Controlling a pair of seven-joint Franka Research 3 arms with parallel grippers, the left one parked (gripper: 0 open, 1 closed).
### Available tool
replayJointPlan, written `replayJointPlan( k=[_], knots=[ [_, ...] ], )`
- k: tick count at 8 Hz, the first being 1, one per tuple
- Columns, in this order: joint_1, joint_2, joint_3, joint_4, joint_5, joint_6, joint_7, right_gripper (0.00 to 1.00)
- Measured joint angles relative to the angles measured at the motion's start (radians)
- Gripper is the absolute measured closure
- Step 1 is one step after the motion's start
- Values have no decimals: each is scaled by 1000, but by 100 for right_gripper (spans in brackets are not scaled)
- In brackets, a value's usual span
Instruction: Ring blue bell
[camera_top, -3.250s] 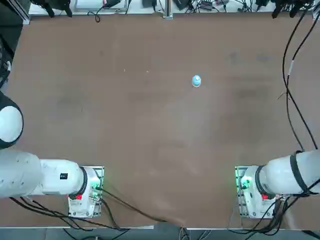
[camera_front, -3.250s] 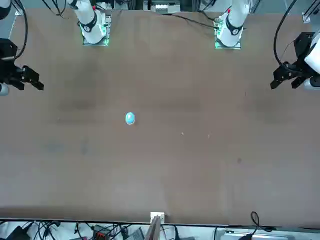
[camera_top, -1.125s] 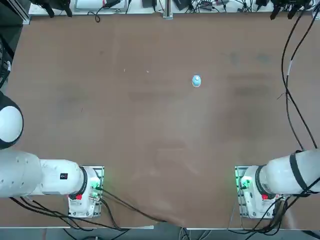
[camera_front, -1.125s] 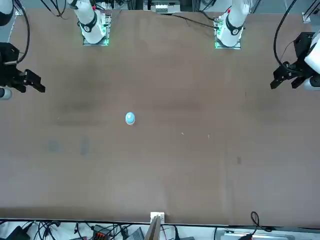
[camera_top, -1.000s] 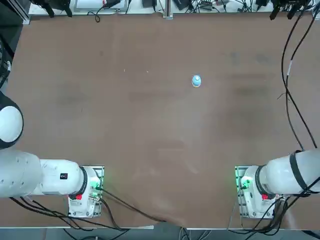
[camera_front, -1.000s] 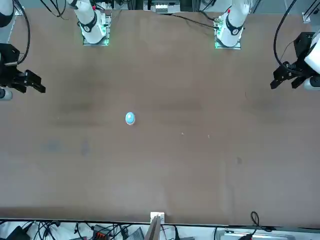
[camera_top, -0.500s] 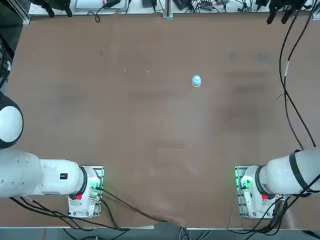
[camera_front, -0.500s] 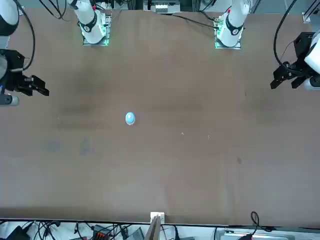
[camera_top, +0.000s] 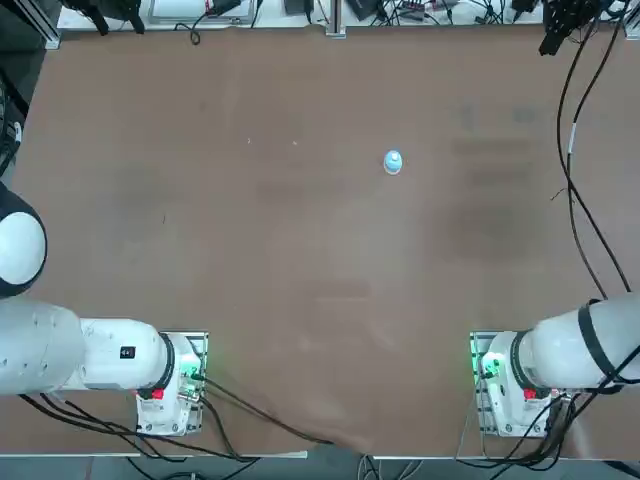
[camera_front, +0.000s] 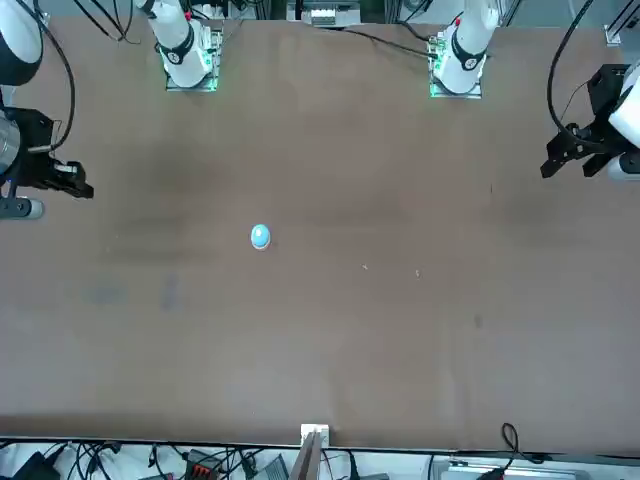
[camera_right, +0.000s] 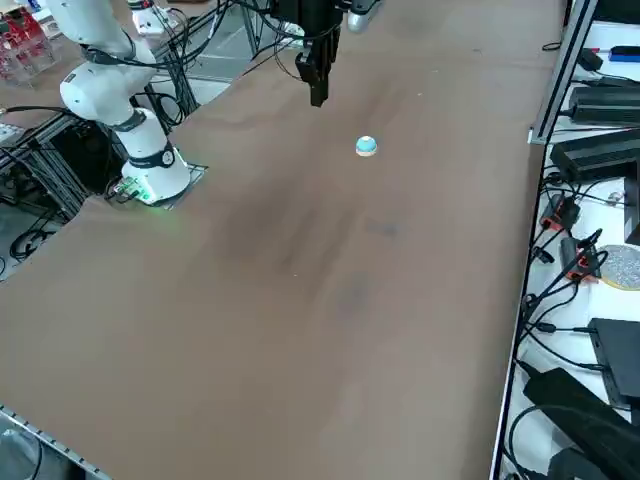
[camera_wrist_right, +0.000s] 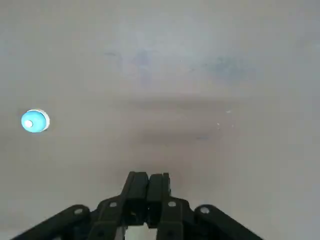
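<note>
The right arm's black two-finger gripper (camera_front: 82, 189) at the left edge of the front view has just snapped its fingers (camera_wrist_right: 148, 186) together on nothing, pressed flat against each other in the wrist view, and it has crept inward from where it hung a second ago — I'd say it is making a blunt tip to press with. Further right, left of centre in that front view, the small round light-blue bell (camera_front: 260, 236) with its whitish rim and pale button sits untouched on the bare, matte brown tabletop (camera_front: 420, 330), well apart from the gripper, a smooth glossy little dome.
</note>
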Motion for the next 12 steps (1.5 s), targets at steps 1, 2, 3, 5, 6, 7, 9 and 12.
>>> replayJointPlan(
  k=[1,2,3,5,6,7,9,12],
  knots=[
    [0,0,0,1,0,0,0,99],
    [1,0,1,2,0,0,0,99],
    [1,0,1,2,0,0,1,99],
    [4,0,1,2,3,0,1,99],
    [18,1,2,2,9,-2,11,99],
    [56,3,3,2,13,-5,49,99],
    [174,13,9,-2,16,-7,159,99],
    [337,100,15,-32,30,101,299,99]
  ],
)
